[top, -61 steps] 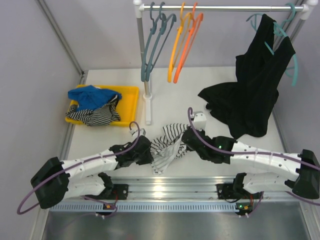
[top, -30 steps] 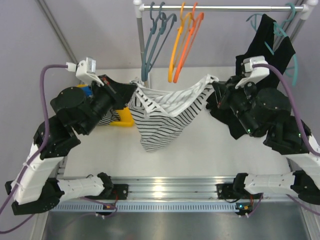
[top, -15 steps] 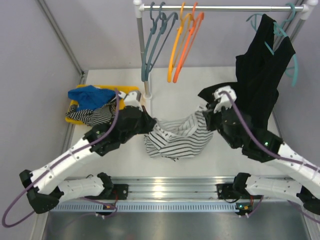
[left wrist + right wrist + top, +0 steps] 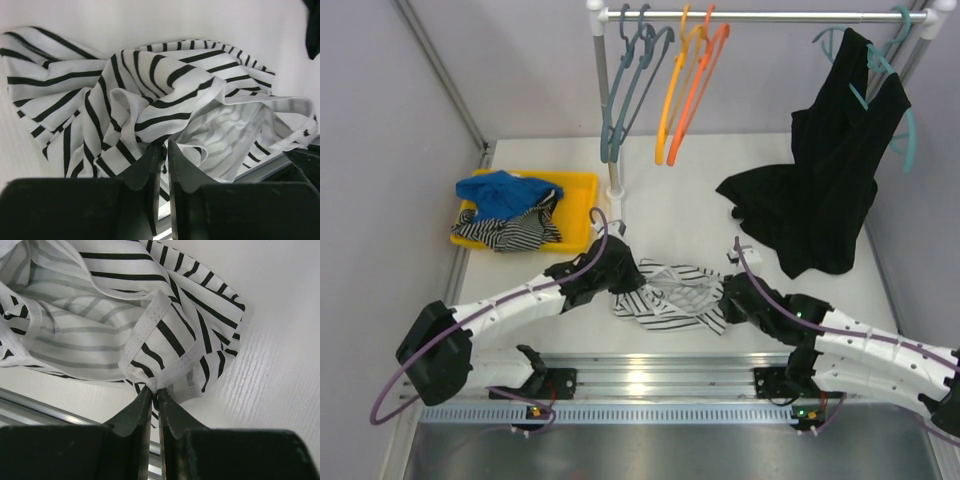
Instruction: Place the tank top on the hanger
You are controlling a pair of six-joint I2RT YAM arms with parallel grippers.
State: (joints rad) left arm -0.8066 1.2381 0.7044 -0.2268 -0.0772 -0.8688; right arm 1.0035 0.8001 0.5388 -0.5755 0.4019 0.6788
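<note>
Pinching opposite edges of the crumpled white black-striped tank top (image 4: 670, 293), left gripper (image 4: 164, 148) and right gripper (image 4: 154, 390) clamp it, probably to spread it for the red-orange plastic hanger (image 4: 704, 82).

The left arm (image 4: 510, 305) and right arm (image 4: 880, 350) have white screw-dotted links, black joints and purple cables (image 4: 603, 232). The left gripper (image 4: 164, 145) and right gripper (image 4: 155, 390) end in black wedges. Black bases (image 4: 545, 380) at seven and five o'clock seemingly carry tiny lights (image 4: 800, 411).
</note>
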